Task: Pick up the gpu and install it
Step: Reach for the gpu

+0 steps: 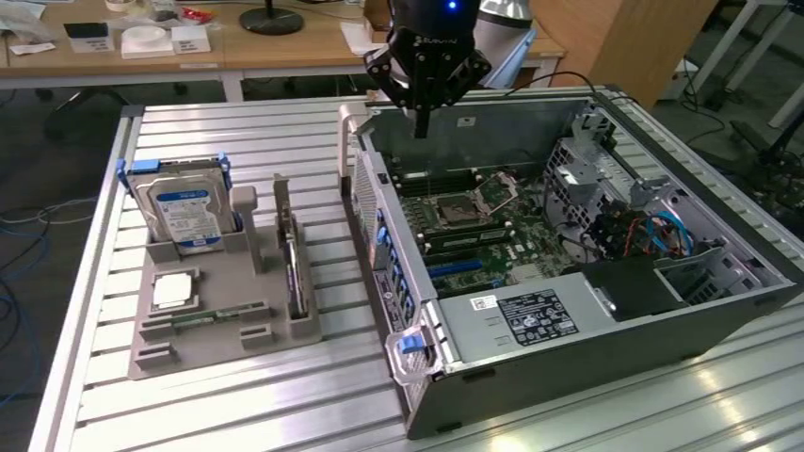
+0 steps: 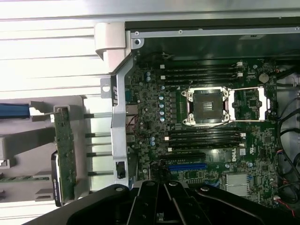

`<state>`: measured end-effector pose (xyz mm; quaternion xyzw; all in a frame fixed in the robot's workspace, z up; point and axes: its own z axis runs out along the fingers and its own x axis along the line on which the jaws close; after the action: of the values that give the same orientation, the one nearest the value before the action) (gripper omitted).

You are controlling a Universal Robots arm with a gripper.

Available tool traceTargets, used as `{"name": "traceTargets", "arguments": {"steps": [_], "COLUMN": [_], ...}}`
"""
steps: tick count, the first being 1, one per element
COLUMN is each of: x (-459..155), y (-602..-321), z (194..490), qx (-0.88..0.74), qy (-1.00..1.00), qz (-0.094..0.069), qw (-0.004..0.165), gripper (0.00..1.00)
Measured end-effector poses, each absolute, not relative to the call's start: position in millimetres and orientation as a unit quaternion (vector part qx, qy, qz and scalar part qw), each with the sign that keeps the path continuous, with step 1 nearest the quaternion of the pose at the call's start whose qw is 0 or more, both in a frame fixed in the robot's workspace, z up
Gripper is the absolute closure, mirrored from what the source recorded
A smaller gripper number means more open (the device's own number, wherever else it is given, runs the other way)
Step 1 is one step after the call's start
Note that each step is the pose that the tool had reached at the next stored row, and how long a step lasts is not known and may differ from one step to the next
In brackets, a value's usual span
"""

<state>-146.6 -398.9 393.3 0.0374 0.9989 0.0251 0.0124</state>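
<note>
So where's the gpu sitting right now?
The gpu stands on edge in the grey tray, at the exterior view's left of the open computer case, with the hard drive further left.

The arm (image 1: pixel 436 21) hangs vertical, its hand (image 1: pixel 424 125) pointing straight down, pinched closed and holding nothing.

Exterior view: high off the desk (image 1: pixel 226 400), angled down, mid-range, sees the whole open computer case (image 1: pixel 703 325) and the grey parts tray (image 1: pixel 201 350) on the exterior view's left. Wrist view: on my wrist, faces straight down, much closer. Both share the motherboard (image 2: pixel 150 108), the case's tray-side wall and the gpu (image 2: pixel 65 150) standing in the tray.
</note>
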Motion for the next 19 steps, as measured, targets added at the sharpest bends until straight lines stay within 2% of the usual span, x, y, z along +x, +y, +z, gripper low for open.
{"name": "traceTargets", "arguments": {"steps": [19], "x": [-162.2], "y": [-399.1], "z": [393.2], "qx": [0.037], "qy": [0.999], "qz": [0.025], "qw": [0.012], "gripper": [0.89]}}
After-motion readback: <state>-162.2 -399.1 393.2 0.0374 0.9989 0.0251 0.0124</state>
